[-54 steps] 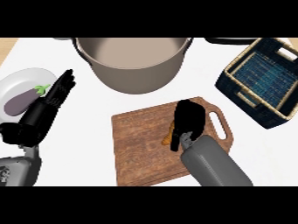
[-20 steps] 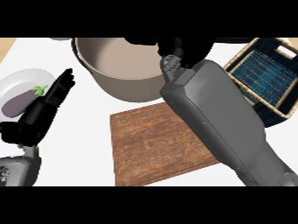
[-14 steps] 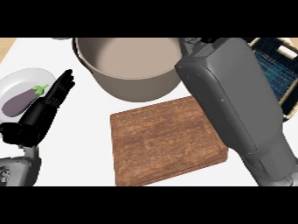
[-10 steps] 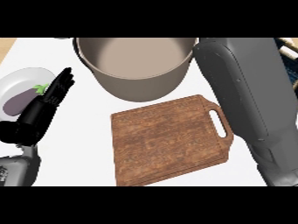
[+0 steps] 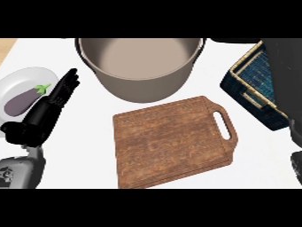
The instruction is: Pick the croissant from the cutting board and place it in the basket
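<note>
The wooden cutting board lies in the middle of the counter with nothing on it. No croissant shows anywhere. The dark blue woven basket stands at the right; my grey right forearm reaches over it and hides most of its inside. My right hand itself is hidden beyond the picture's edge. At the left my left hand rests open, fingers pointing up, beside the plate.
A large grey pot stands behind the board. A white plate with a purple eggplant sits at the far left. A dark object shows at the top right. Bare white counter lies between board and basket.
My right arm lifted off the board, where its hand lay on the croissant, and swung right over the basket. The board now shows whole and bare. The left hand stayed still.
</note>
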Available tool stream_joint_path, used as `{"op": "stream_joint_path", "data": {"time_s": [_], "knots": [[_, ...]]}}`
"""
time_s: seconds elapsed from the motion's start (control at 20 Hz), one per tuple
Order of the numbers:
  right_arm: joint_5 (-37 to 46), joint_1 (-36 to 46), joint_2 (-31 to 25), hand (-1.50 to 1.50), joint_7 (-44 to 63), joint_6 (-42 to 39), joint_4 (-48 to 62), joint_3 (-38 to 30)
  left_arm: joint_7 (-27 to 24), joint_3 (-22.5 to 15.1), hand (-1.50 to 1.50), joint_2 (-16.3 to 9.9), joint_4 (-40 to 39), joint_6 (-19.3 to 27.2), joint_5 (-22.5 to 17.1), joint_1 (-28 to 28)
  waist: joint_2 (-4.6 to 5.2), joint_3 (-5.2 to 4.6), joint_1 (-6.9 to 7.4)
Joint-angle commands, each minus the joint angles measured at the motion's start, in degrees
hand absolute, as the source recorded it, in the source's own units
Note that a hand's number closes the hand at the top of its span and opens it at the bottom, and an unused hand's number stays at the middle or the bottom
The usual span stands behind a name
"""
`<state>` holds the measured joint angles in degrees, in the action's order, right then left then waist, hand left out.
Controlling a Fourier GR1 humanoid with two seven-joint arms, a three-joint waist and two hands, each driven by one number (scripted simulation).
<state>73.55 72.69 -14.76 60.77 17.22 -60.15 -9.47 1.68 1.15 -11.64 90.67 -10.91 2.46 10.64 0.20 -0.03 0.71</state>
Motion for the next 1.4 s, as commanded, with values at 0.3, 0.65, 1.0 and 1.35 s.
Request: {"op": "stream_joint_path", "data": {"time_s": [0.3, 0.65, 1.0, 1.35], "knots": [[-3.4, -6.6, -4.6, 1.5, -1.7, 3.1, -0.6, -6.9, 0.0, 3.1, 0.0, -1.8, -1.5, -2.1, -1.9, 2.0, -0.19, 0.03, -0.75], [-10.4, -15.8, -8.8, 1.5, -12.3, 8.2, 1.2, -11.1, -2.3, 0.4, 0.0, 0.4, 0.4, -0.8, 1.1, -3.9, -0.09, 0.05, -0.31], [-9.4, -20.5, -10.7, 1.5, -15.7, 10.9, 1.6, -9.8, -1.5, 0.4, 0.0, 1.0, 4.0, -1.0, 1.0, -4.9, -0.16, 0.03, -0.25], [-12.8, -21.0, -12.2, -1.5, -21.2, 24.6, 6.0, -14.2, -1.3, 0.4, 0.0, 1.3, 1.9, -0.9, 1.6, -2.9, 0.0, 0.06, 0.03]]}}
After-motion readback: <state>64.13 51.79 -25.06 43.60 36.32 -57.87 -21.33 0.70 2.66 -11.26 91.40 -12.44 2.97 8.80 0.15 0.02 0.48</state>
